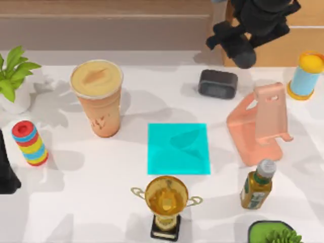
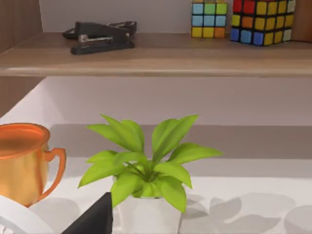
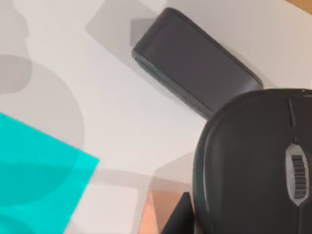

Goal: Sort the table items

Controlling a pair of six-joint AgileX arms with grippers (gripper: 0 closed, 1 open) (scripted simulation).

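Your right gripper (image 1: pixel 244 51) is up at the far right of the table, hanging over the back edge near the wooden wall. Its claw is pinching the mouse (image 3: pixel 253 165). From the right wrist camera you see the black shell and its scroll wheel close up, with one dark finger (image 3: pixel 179 218) against its side. The mouse is off the table, and below it lies the speaker box (image 3: pixel 195 63), a dark rounded block flat on the white top. From above, that box (image 1: pixel 217 83) sits just in front of the gripper.

The drink cup (image 1: pixel 97 96) stands upright at the left rear, well apart from the gripper, to the left of the cyan mat (image 1: pixel 178 148) in the middle of the table (image 1: pixel 91 202). The trophy (image 1: pixel 166 202) stands just in front of the mat. The pink phone stand (image 1: pixel 260 124) is to the mat's right, with a bottle (image 1: pixel 257 185) in front of it.

Your left arm (image 1: pixel 6 172) is parked at the table's left edge, beside the stack of coloured rings (image 1: pixel 30 143). I cannot tell whether its claw is spread or closed. Its wrist camera looks at the potted plant (image 2: pixel 146 161), with a shelf (image 2: pixel 156 56) behind it carrying a stapler (image 2: pixel 100 36) and puzzle cubes (image 2: pixel 263 22).
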